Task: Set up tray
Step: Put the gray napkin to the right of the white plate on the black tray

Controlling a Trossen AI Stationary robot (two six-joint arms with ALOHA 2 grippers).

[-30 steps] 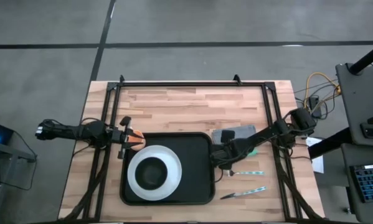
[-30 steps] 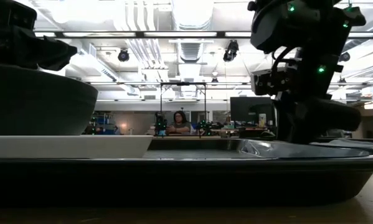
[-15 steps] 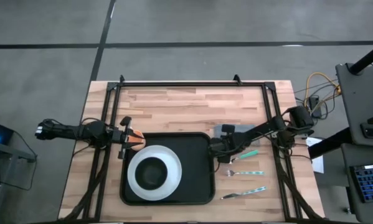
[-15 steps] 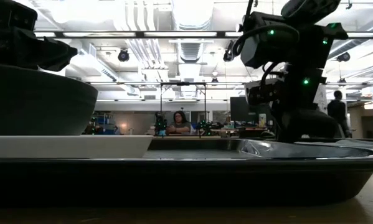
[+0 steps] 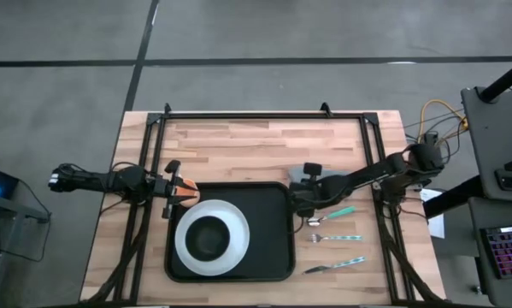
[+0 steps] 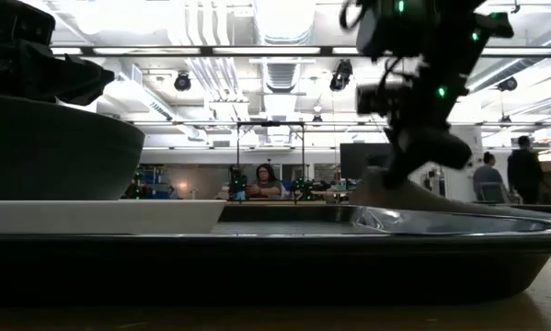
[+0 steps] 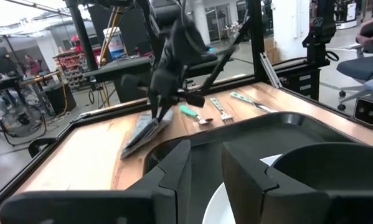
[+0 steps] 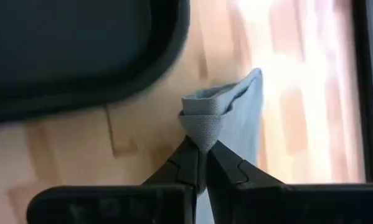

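Note:
The black tray (image 5: 268,231) lies on the wooden table and carries a white plate (image 5: 238,235) with a dark bowl (image 5: 209,237) on it. My right gripper (image 5: 300,193) is just off the tray's far right corner, shut on the small grey folded napkin (image 5: 299,180), which also shows in the right wrist view (image 8: 239,106). My left gripper (image 5: 180,190) is partly open and empty at the tray's far left corner, beside the plate. My right gripper pinches a folded corner of the napkin (image 8: 202,130) between its two fingertips, several layers together. The fingers come from above, slanting down. The held end is raised and the napkin slopes down from it, with its other end (image 7: 131,148) on the table.
A teal-handled spoon (image 5: 337,213), a fork (image 5: 337,238) and a knife (image 5: 334,265) lie in a row on the table to the right of the tray. A black frame (image 5: 264,115) borders the table. People show in the room beyond.
My right gripper has gone from the tray's right rim toward the table's far edge, to the napkin. In the low view it has then risen, and the napkin's held end has come up with it while its other end stays down.

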